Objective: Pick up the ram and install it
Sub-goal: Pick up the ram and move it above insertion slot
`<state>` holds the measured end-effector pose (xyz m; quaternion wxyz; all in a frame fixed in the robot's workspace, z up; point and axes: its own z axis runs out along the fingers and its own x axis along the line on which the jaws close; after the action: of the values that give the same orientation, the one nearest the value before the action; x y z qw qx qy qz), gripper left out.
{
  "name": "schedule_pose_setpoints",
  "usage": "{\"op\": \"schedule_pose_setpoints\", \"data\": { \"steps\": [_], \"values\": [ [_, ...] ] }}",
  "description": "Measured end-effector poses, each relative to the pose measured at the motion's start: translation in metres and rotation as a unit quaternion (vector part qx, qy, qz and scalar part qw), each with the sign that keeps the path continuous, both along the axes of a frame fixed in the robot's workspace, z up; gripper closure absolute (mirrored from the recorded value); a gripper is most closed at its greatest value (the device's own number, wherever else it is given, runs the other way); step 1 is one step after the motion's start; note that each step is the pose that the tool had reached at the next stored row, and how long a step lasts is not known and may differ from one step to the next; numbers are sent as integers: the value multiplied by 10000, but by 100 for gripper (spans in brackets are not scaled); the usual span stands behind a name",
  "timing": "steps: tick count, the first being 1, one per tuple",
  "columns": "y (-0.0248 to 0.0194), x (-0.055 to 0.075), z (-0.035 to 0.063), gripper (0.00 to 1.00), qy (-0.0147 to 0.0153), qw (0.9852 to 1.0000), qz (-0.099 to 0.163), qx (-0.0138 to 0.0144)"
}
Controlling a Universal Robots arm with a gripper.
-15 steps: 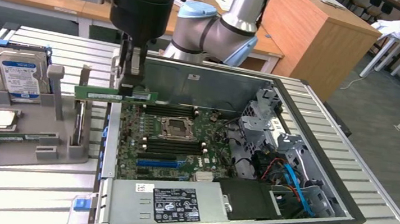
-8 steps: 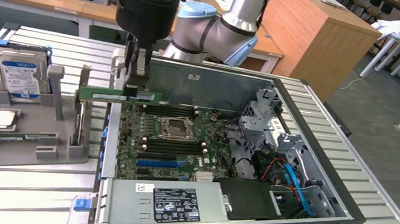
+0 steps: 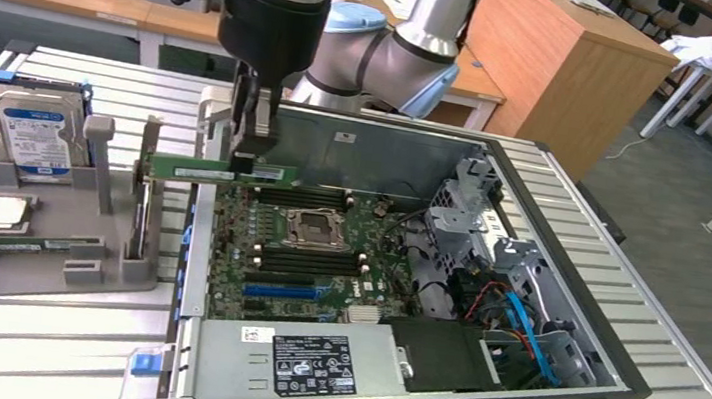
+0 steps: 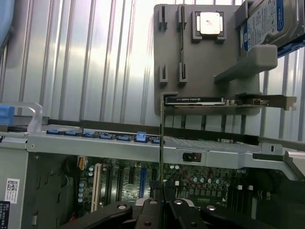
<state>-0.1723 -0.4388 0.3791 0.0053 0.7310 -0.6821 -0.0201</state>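
Above motherboard (image 3: pixel 301 264) in open computer case (image 3: pixel 583 326), ram (image 3: pixel 198 172) is held level on edge, clamped between fingers (image 3: pixel 259 133). Stick is seen as long, thin and green, with white label sticker beside grip. In exterior view it is placed at 10 o'clock of CPU socket (image 3: pixel 313 227). Hard drive (image 3: pixel 30 137) is stood at ram's 9 o'clock, well apart.

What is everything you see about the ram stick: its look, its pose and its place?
The ram is a long, thin green circuit board with a white label near one end. It hangs level, standing on its long edge, in the air above the open computer case, at the side nearest the grey holder. The gripper is shut on its upper edge.
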Motion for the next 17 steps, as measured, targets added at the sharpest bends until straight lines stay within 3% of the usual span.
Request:
{"op": "schedule_pose_setpoints", "data": {
  "steps": [17],
  "values": [
    [0, 165, 0, 88, 0, 10000, 0, 0]
  ]
}}
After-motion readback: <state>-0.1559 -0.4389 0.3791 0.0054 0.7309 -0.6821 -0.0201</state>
